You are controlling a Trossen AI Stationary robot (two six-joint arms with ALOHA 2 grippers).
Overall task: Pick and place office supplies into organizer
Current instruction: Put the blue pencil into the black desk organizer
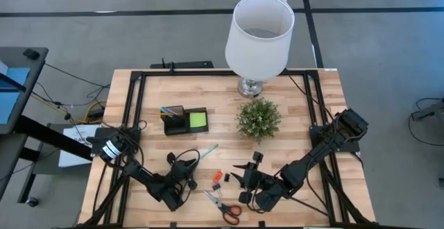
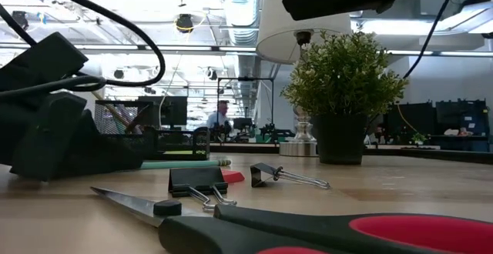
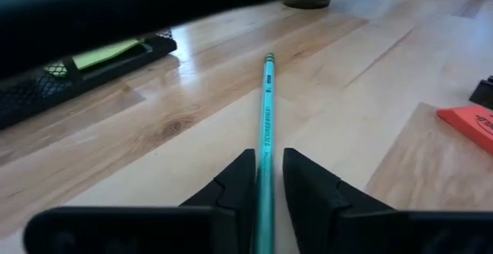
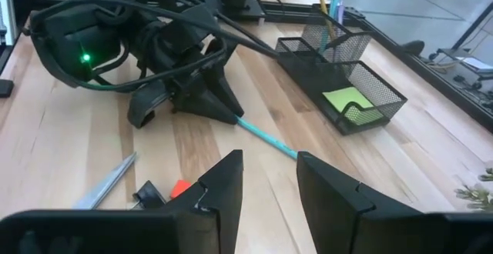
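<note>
the left claw (image 3: 262,178) sat part open around the slim teal pencil (image 3: 266,104) lying flat on the wooden tabletop (image 3: 154,131), near the black mesh organizer (image 1: 184,120). if gripped at its end, the pencil could pivot or slip when lifted. the right claw (image 4: 268,178) hovered apart, empty.

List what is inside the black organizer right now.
The organizer has a lime-green sticky-note pad in its low tray, and a few pens stand in the taller compartment. Mesh walls hide that compartment's bottom.
</note>
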